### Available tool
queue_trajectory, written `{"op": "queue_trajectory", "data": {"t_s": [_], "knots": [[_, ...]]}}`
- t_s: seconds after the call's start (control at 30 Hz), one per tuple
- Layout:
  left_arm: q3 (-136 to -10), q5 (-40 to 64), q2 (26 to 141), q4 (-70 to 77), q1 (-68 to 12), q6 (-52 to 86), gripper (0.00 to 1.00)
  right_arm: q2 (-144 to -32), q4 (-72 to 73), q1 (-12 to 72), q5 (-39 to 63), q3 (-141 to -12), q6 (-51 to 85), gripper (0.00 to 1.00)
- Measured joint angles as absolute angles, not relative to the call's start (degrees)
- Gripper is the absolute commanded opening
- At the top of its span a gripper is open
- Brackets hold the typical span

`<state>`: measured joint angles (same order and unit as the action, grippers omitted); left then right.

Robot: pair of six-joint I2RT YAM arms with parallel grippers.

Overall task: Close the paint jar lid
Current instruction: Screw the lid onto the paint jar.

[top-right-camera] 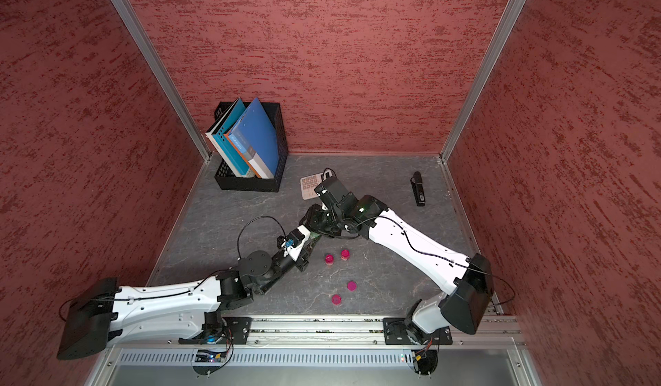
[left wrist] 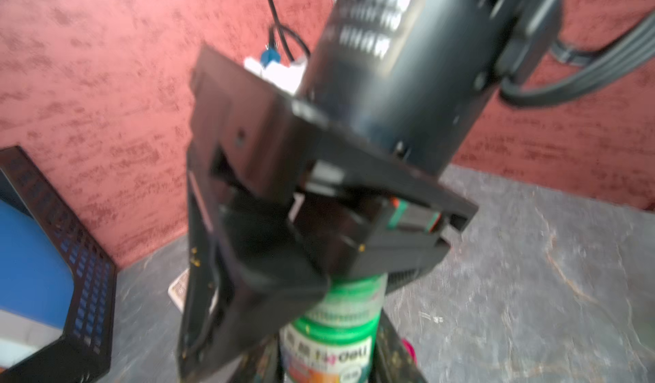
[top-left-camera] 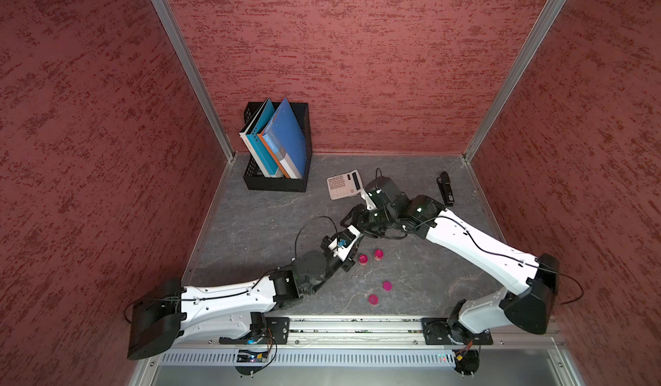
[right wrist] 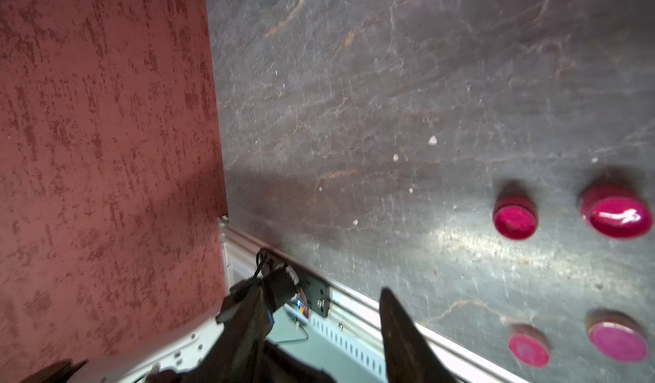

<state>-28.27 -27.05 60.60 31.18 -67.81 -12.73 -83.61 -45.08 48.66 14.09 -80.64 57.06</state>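
The paint jar [left wrist: 336, 331] has a green and white label and sits between the paint-flecked fingers of my left gripper [left wrist: 329, 356], which is shut on it. In a top view only a sliver of the green jar [top-right-camera: 314, 237] shows beyond the left gripper [top-right-camera: 310, 245]. My right gripper [top-left-camera: 352, 227] comes in from the right and hangs directly over the jar. Its black body covers the jar's top in the left wrist view, so the lid is hidden. In the right wrist view the right gripper [right wrist: 320, 292] is open, with nothing between its fingers.
Two small pink jars [top-left-camera: 363, 259] [top-left-camera: 378, 254] and two pink lids [top-left-camera: 387, 286] [top-left-camera: 373, 299] lie on the grey table just right of the left gripper. At the back are a calculator [top-left-camera: 343, 184], a black stapler [top-left-camera: 445, 189] and a black basket [top-left-camera: 275, 184] of books.
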Motion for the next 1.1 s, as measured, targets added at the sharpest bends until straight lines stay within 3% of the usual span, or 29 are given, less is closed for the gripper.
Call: {"op": "queue_trajectory", "data": {"t_s": [0.3,0.57,0.87,1.1], "knots": [[-25.39,-22.83,56.66,37.06,-65.93,-6.55,0.22,-76.12,-50.87,49.71,11.90,-83.11,56.16,0.60],[-18.72,-23.59,47.66,34.20,-63.09,-1.23,0.22,-74.63,-64.12,46.41,10.07,-88.31,49.47,0.59],[-18.72,-2.52,36.80,18.72,-54.54,2.04,0.22,-86.80,-76.73,46.76,17.08,-109.65,25.06,0.54],[-18.70,10.59,36.86,16.64,-49.39,5.78,0.22,-92.64,-83.40,50.52,21.82,-114.37,12.40,0.49]]}}
